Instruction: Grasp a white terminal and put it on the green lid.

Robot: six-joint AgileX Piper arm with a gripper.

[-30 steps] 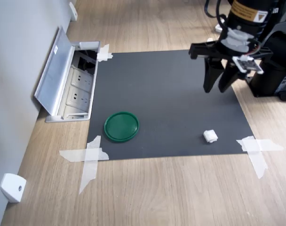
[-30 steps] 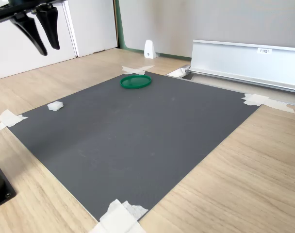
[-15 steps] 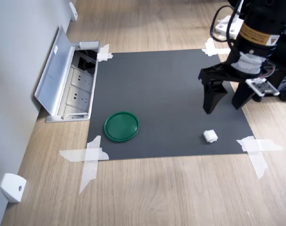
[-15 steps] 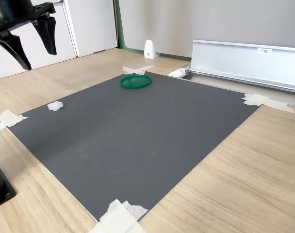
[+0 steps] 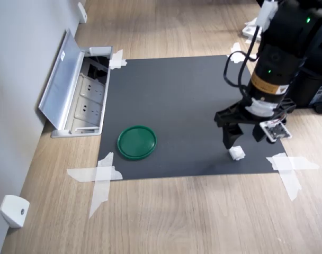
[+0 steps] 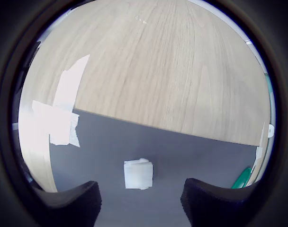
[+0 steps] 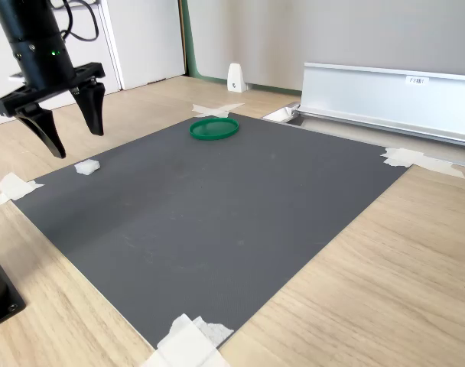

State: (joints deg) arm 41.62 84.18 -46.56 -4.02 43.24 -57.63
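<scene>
One step is in hand, the approach for the grasp: the claw (image 5: 247,142) hangs just above the white terminal (image 5: 236,153), which lies on the dark mat (image 5: 177,106) close to its edge, near the taped corner (image 5: 288,168) at the first exterior view's right. The claw is spread wide and holds nothing; in the wrist view its two dark fingertips (image 6: 70,204) stand on either side of the white terminal (image 6: 138,174), with the little block lying in the gap between them and clear of both. In the second exterior view the claw (image 7: 62,125) points straight down with the tips a little above the mat, and the white terminal (image 7: 86,166) sits just below and slightly towards the camera. My judgement is that the next move calls for a short drop until the fingers bracket the block, perhaps with a small shift to centre it, then a closing squeeze; the piece is tiny, so poor centring could nudge it aside. The green lid (image 5: 136,142) lies flat on the same mat, well apart from the terminal, towards the first exterior view's left near another taped corner, and nothing rests on it yet. The arm stands nearly upright over the mat's corner, wrist vertical.
</scene>
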